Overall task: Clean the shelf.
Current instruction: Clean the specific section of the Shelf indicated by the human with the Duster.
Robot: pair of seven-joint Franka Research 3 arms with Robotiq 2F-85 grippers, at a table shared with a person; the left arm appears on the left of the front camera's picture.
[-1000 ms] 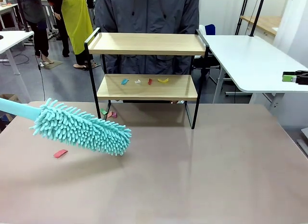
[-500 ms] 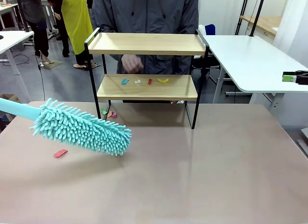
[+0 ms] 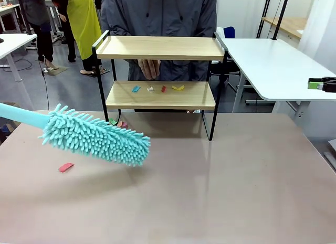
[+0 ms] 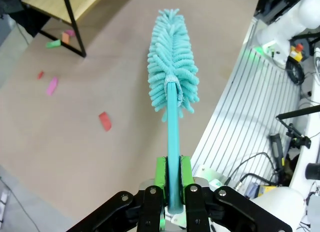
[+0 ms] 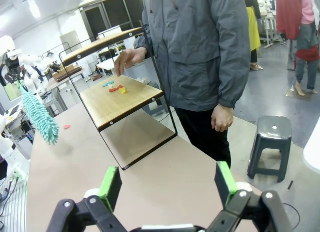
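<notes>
— Has the duster moved?
— Slightly toward the shelf at the far edge of the table (coloured scraps on its lower board); the left gripper clamps its handle.
— And the right gripper?
— Jaws wide, empty. A person's hand now hangs between the boards.

No legible text anywhere.

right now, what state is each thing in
left pincer: shut on the duster handle
right pincer: open, empty
duster: held tilted above the table
shelf: upright, top board bare, lower board littered
paper scraps: several on the lower board
red scrap: flat on the table
person's hand: above the lower board
</notes>
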